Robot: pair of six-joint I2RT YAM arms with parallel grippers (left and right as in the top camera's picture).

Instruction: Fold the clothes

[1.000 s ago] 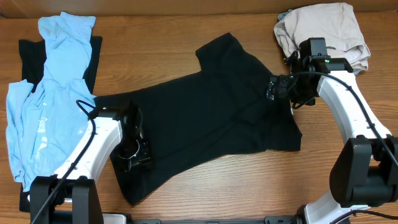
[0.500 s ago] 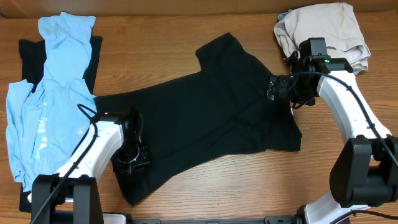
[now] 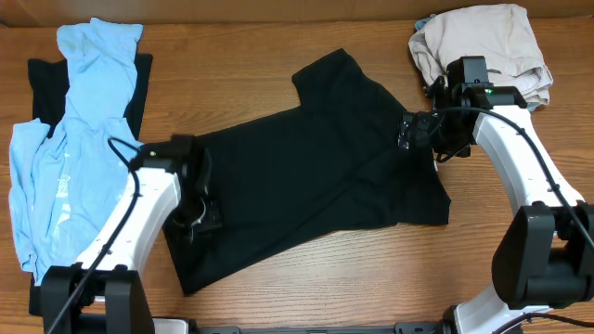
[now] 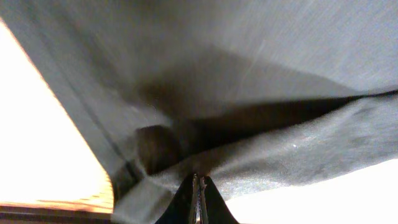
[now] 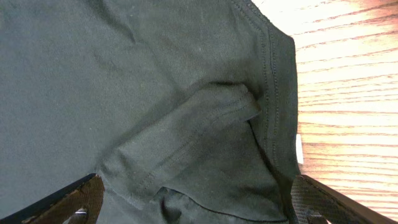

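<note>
A plain black shirt (image 3: 316,176) lies spread across the middle of the table. My left gripper (image 3: 197,218) is at the shirt's lower left part, shut on a fold of its fabric; in the left wrist view the closed gripper (image 4: 198,198) pinches the lifted cloth (image 4: 280,149). My right gripper (image 3: 410,132) is open over the shirt's right edge. In the right wrist view it (image 5: 196,208) straddles a folded seam (image 5: 205,124), with a small white label (image 5: 300,149) at the shirt's edge.
A light blue garment (image 3: 65,158) lies at the left on top of another black one (image 3: 37,79). A beige garment (image 3: 483,46) is bunched at the back right, just behind my right arm. Bare wood table (image 3: 371,278) runs along the front.
My left gripper has closed on the shirt fabric near the shirt's lower left corner. The right arm has not moved.
</note>
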